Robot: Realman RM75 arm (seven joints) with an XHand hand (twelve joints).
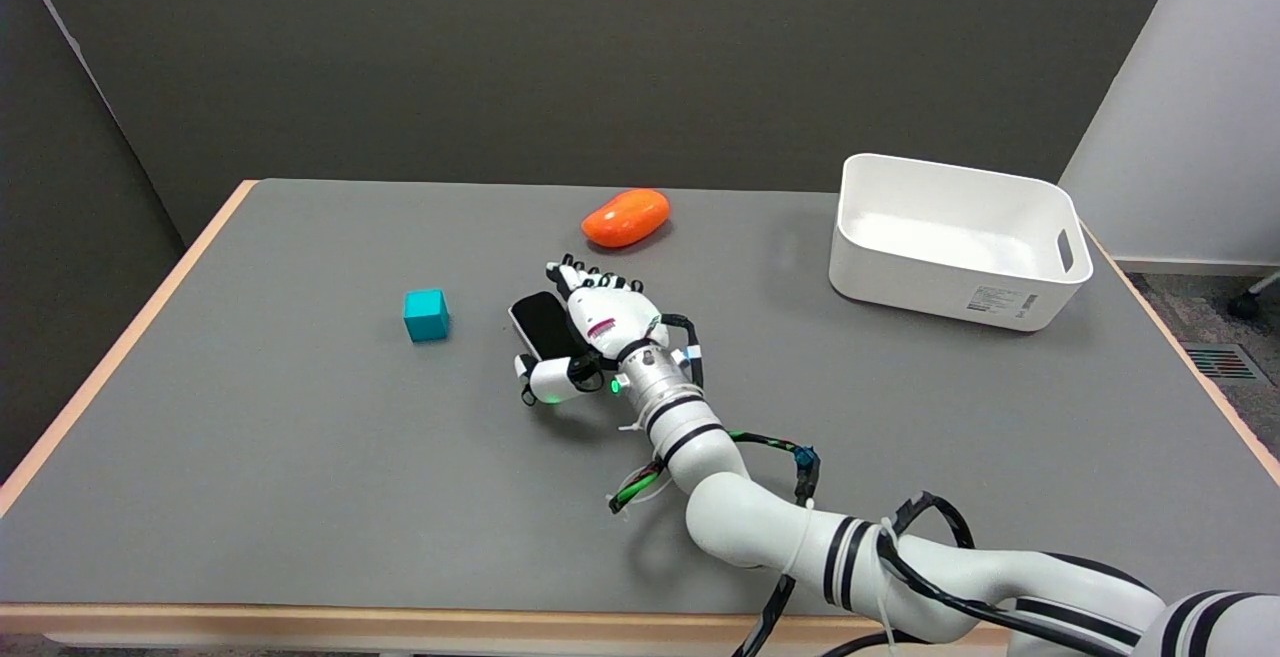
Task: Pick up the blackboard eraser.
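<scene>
Now the grasping step seems to be in hand. One teal cube (pixel 426 315) sits at the left on the grey table (pixel 250 457). Next comes one blackboard eraser (pixel 541 325), black, near the table's middle, and the right hand (pixel 590 332) is wrapped over it, thumb on the near side and other fingers on the far side; I judge it is grasping the eraser. The next move probably calls for a straight lift. Further right are one orange oval object (pixel 626 217) and one white bin (pixel 955 239).
</scene>
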